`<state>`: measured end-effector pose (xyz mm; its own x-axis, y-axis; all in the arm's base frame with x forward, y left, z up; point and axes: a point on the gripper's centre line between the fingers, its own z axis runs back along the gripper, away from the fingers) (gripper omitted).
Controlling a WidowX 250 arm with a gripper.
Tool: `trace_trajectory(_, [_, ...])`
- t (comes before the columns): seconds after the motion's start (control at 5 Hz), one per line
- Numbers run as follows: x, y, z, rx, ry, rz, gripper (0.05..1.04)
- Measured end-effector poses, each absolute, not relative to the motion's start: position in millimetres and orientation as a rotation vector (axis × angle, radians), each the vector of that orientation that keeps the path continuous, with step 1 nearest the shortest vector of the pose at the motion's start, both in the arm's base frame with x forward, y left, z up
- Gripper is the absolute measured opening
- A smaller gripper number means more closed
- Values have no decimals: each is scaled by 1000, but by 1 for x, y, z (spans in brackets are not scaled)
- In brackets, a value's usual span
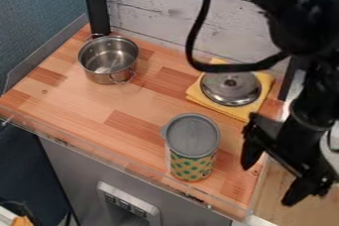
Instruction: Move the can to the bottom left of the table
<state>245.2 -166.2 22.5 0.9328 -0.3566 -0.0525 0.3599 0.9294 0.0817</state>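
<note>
We judge 0 of the move done: the can point(192, 146) stands upright by the front edge of the surface point(86, 106), right of its middle. Our gripper point(268, 185) is to its right, 2 fingers wide apart, holding nothing. Grasp, carry left and release remain.

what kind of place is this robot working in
Probably a mock kitchen corner set up for a robot: a wood-look counter holds a steel pot and a metal lid on a folded yellow cloth.
</note>
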Motion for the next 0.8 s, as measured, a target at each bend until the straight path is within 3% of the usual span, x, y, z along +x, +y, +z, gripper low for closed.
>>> trace_trajectory(0.8, [276, -21, 25, 50, 137, -106, 1001])
